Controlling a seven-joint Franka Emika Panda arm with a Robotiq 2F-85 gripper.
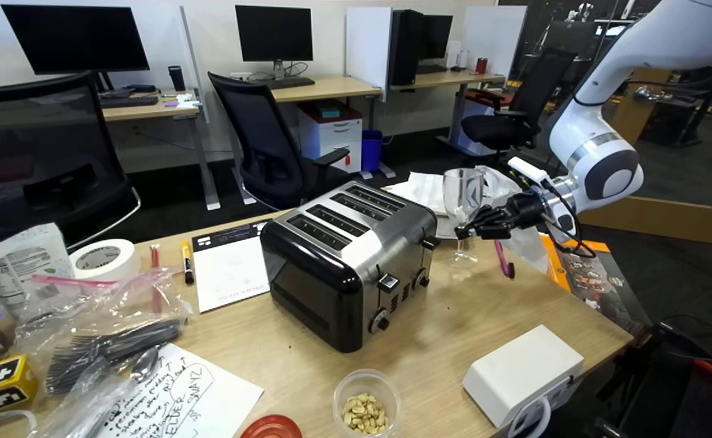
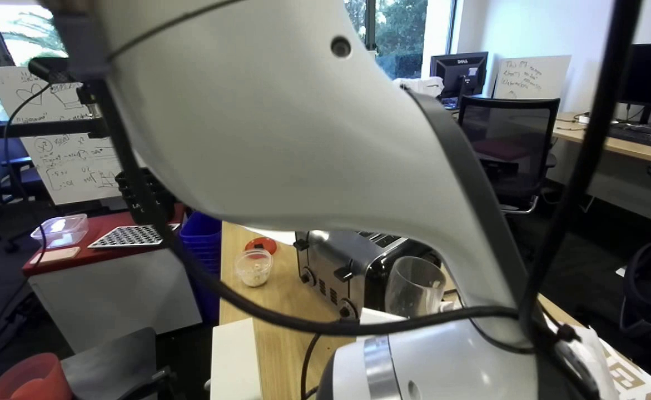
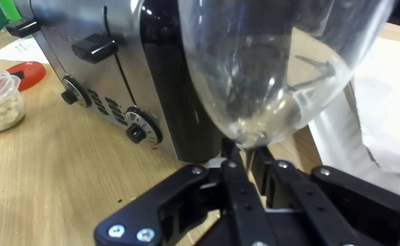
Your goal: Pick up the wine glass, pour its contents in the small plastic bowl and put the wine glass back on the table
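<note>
Across your wide, light wood-coloured table (image 1: 428,347) in an exterior view, a white tape roll (image 1: 120,267) rests at the left, partly behind a clear plastic bag (image 1: 97,307). To their right lies a flat red disc (image 1: 272,427). Next stands a four-slot toaster (image 1: 343,267) in black and silvery metal; before it you have the small, round, clear plastic bowl (image 1: 365,383), pale yellow kernel-like bits (image 1: 365,414) gathered inside. Past the toaster, the clear, stemmed wine glass (image 1: 460,193) is upright; whether its foot touches the wood, you cannot tell. In the wrist view, your black gripper (image 3: 248,155) has both fingers closed on the thin stem, just beneath the glass's rounded cup. Farther right, a white box (image 1: 523,370) sits near the table's edge.
</note>
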